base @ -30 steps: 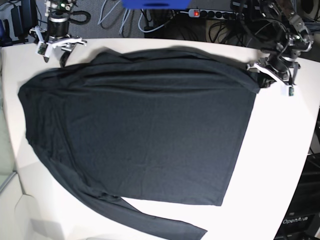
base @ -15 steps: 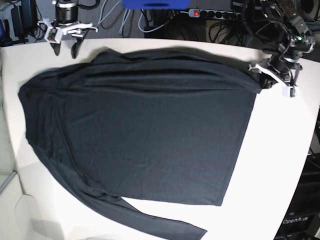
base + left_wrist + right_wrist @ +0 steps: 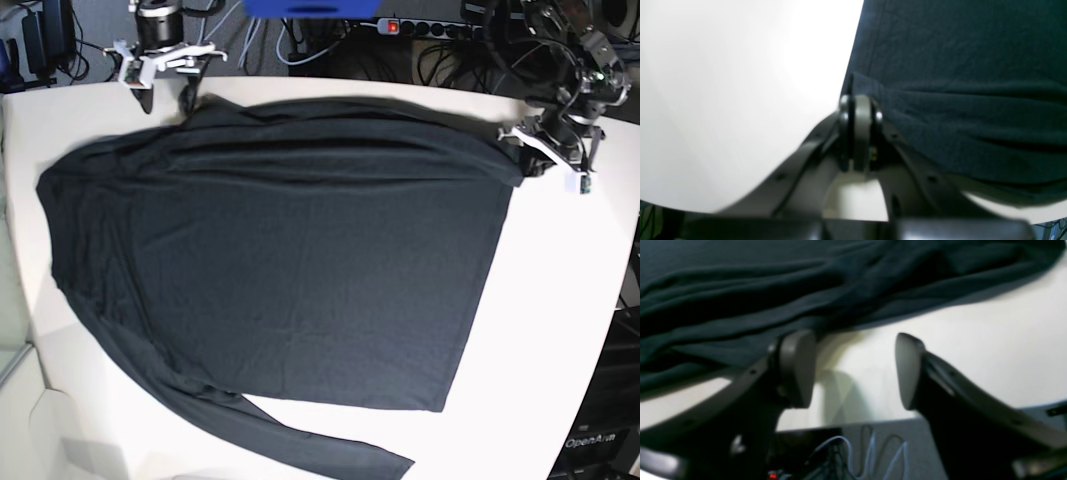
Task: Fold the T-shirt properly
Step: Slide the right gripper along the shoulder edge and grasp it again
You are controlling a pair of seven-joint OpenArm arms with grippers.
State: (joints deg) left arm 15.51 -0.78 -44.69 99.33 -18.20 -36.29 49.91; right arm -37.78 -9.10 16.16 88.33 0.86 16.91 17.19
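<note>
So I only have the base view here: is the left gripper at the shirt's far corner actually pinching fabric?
Observer: Yes. In the left wrist view the left gripper is shut on the T-shirt at its corner hem.
Operator: And the right one?
Observer: The right gripper is open, with bare table between its fingers.
Operator: Is it touching cloth?
Observer: One finger sits right at the shirt's edge; contact isn't clear.

Black long-sleeved T-shirt spread flat on white table, one sleeve folded across top
</note>
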